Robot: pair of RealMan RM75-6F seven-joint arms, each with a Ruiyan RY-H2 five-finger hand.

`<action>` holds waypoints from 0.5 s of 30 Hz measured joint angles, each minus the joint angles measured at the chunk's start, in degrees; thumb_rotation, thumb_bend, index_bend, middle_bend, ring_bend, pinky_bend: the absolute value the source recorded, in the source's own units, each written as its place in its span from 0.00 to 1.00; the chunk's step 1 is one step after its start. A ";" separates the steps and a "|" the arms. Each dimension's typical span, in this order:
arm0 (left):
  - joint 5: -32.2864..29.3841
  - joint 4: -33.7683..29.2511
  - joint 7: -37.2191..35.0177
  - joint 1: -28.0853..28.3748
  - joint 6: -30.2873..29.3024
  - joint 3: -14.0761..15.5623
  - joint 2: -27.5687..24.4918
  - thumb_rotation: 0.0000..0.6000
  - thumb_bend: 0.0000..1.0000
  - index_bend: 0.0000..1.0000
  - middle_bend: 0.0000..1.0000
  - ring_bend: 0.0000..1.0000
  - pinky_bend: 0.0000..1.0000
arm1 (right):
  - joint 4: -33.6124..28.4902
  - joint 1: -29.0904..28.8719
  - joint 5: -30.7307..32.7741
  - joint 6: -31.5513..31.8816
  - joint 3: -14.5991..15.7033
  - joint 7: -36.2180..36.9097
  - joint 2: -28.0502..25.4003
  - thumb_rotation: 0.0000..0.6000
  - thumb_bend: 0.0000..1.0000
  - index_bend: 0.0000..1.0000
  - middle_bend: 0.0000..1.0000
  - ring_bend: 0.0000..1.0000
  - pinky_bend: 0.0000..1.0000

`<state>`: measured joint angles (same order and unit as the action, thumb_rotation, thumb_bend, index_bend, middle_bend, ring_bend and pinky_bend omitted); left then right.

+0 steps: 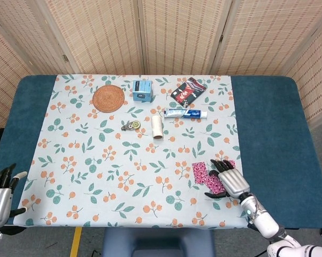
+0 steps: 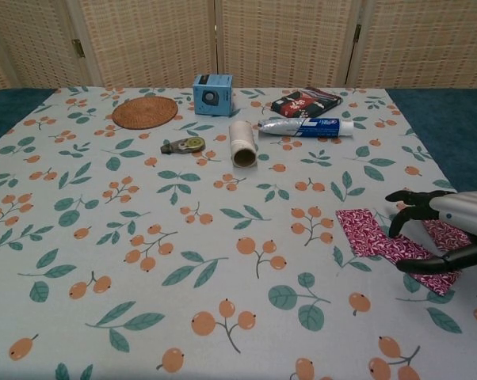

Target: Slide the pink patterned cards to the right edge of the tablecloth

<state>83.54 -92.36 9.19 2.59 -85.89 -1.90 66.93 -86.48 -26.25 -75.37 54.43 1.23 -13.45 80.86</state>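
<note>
Near the front right of the floral tablecloth (image 1: 97,160), the pink patterned cards (image 2: 373,239) lie fanned flat on the cloth, close to its right edge but not at it, with a strip of cloth between them and the blue table (image 1: 273,128) beyond. Over the right-hand part of the spread sits the right hand (image 2: 443,229), palm down, its dark fingers (image 2: 405,207) curved and spread above the cards and the thumb stretched along their near edge; nothing is gripped, and whether the fingertips press on the cards cannot be told from either view. At the front left corner, off the cloth, the left hand (image 1: 0,188) hangs with fingers apart and pointing forward, holding nothing. Farther back on the cloth, well apart from the cards, stand a round woven coaster (image 1: 108,98), a small blue box (image 1: 143,90) just beside it, and a dark red and black packet (image 1: 188,90) to the right. In front of these lie a toothpaste tube (image 1: 185,113), a cardboard roll (image 1: 158,126) on its side, and a small tape dispenser (image 1: 131,126) to its left
</note>
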 measured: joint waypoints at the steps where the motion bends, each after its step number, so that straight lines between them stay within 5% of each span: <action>1: 0.04 0.07 0.01 0.07 0.11 0.04 0.09 1.00 0.17 0.26 0.06 0.09 0.00 | -0.19 0.19 -0.02 0.06 0.28 -0.12 -0.16 0.24 0.22 0.27 0.04 0.00 0.00; 15: 0.52 0.52 -0.35 0.33 0.26 0.12 0.44 1.00 0.17 0.26 0.06 0.09 0.00 | -2.95 3.79 -2.69 4.28 3.14 0.35 -2.73 0.24 0.22 0.27 0.04 0.00 0.00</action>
<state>84.06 -91.84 8.84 2.92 -85.64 -1.79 67.38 -89.43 -22.45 -78.06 58.70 4.36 -13.10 78.13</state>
